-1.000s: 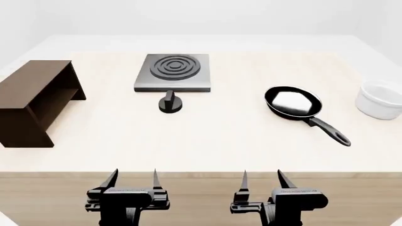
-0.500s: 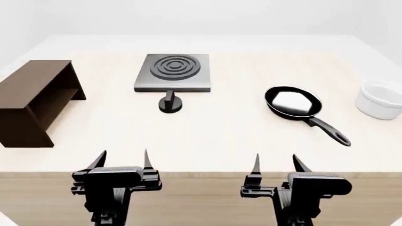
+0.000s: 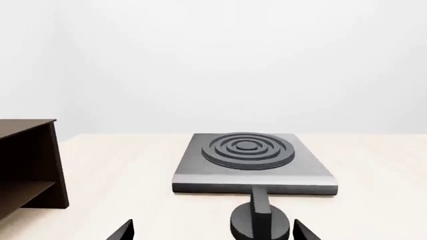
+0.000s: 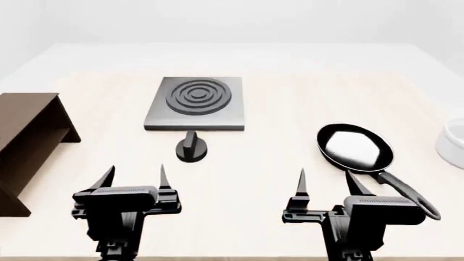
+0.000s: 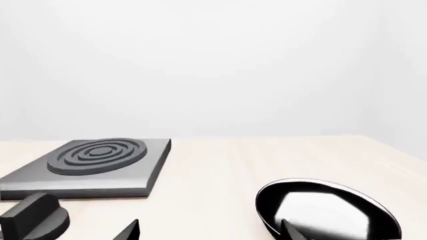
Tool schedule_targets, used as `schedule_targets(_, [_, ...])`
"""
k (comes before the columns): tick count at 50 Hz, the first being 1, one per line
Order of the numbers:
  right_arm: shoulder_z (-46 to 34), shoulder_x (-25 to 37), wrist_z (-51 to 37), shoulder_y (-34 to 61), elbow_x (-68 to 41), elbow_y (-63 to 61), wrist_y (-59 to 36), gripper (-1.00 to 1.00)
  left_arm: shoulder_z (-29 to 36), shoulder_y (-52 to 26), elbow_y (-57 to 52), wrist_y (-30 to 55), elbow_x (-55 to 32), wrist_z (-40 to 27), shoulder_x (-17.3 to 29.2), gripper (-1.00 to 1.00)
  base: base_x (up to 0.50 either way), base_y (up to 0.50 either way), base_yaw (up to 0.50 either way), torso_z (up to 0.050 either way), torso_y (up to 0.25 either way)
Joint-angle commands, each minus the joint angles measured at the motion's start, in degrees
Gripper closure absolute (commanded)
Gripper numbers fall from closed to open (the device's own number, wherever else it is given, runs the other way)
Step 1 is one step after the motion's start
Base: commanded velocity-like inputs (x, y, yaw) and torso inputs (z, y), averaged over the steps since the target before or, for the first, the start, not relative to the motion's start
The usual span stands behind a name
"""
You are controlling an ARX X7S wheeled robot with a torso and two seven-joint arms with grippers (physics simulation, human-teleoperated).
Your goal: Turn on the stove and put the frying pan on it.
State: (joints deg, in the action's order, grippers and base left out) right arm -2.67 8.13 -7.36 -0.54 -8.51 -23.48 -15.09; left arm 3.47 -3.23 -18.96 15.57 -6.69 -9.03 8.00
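Observation:
The grey square stove with raised burner rings lies on the table, with its small round black knob just in front of it. The stove also shows in the left wrist view and the right wrist view. The black frying pan lies to the right, handle pointing toward me; it also shows in the right wrist view. My left gripper is open and empty, short of the knob. My right gripper is open and empty, just short of the pan beside its handle.
A dark brown wooden shelf stands at the left, also in the left wrist view. A white round bowl sits at the right edge. The knob also shows in the right wrist view.
Both grippers have moved forward over the table toward the knob and the pan. The head view has shifted closer, so the objects sit lower and larger.

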Motion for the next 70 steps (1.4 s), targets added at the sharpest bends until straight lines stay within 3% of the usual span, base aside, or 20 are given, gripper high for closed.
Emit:
schedule_targets(1, [-0.3,0.6,-0.5,-0.1,-0.8,-0.7,-0.1,-1.0,0.2,0.1,-0.2,-0.2,-0.5,-0.7,0.6,-1.0,0.5,0.0,0.0,0.0,0.0])
schedule_targets(20, [-1.1,1.2,-2.3,0.5,-0.5,0.0,-1.3,-1.0,1.0,0.1,0.2,-0.5,-0.9,-1.5,1.4,-1.0,0.5,0.0,0.0,0.0,0.0])
schedule_targets(33, [-1.8,1.9,-2.5,0.6,-1.0,0.2,-1.5,-1.0,0.9,-0.9,2.5,-2.0,-1.0,-1.1,3.1,-1.0,0.02,0.0,0.0,0.0,0.001])
schedule_targets(70, [-3.7,3.6,-4.4,0.6,-2.5,1.3,-0.6,-1.0,2.5,-6.6,33.8,-18.7,3.8,-3.7,2.5,-1.0,0.0,0.0,0.0,0.0,0.0])
